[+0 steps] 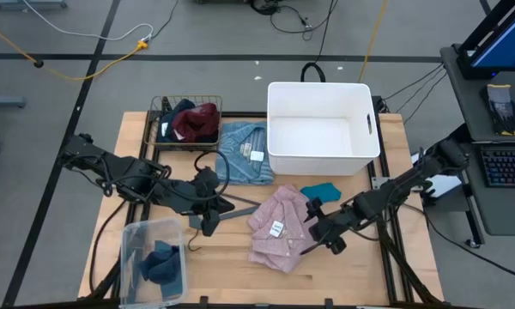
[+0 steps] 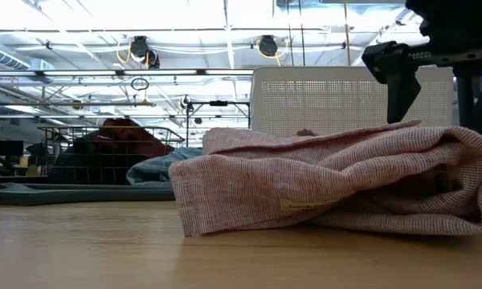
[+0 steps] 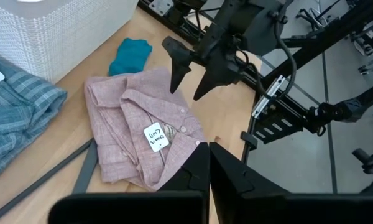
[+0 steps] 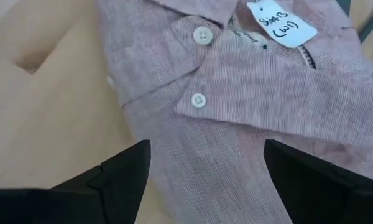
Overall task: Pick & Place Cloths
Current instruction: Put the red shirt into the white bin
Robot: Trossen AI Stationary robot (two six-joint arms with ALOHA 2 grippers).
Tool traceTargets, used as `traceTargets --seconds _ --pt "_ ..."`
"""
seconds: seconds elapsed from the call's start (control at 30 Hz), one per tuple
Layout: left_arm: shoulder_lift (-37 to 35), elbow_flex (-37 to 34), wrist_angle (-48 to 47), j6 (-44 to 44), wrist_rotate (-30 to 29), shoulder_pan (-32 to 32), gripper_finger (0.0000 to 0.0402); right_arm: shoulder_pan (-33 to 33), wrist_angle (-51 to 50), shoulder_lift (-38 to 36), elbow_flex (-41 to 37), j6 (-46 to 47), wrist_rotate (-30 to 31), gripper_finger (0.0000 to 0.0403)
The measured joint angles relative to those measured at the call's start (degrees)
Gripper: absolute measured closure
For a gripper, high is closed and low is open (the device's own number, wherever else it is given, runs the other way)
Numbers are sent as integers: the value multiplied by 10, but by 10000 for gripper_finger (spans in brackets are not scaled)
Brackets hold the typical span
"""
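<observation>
A pink shirt [image 1: 277, 227] with a white tag [image 3: 156, 137] lies crumpled on the wooden table [image 1: 223, 275], near its middle. My right gripper [image 1: 313, 227] hovers open just above the shirt's right part. Its fingers [image 4: 121, 174] straddle the fabric below the collar buttons [image 4: 199, 99] without touching. My left gripper [image 1: 213, 215] is shut on nothing and raised left of the shirt. A small teal piece [image 1: 320, 190] lies flat beside the shirt. A light blue striped shirt [image 1: 245, 153] lies on the table behind it.
A white bin [image 1: 322, 159] stands at the back right. A wire basket [image 1: 187, 103] at the back left holds maroon and dark navy cloths. A clear tub [image 1: 129, 257] at the near left holds slate-blue pieces. A grey hanger [image 1: 240, 206] lies beside the pink shirt.
</observation>
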Motion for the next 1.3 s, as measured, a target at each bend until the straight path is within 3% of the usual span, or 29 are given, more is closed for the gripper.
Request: traceTargets --seconds 0.37,0.57,0.87,1.07,1.3 --pt "0 0 0 0 0 0 383 -13 -7 39 0 -28 3 94" --pt "0 0 0 0 -1 0 399 -27 1 95 -1 -52 5 94" --pt "0 0 0 9 -1 0 383 -40 12 172 2 -31 2 99" --pt "0 0 0 29 -3 0 398 -40 11 187 0 22 -10 145" --pt "0 0 0 46 -16 3 382 -40 8 189 0 73 -23 252"
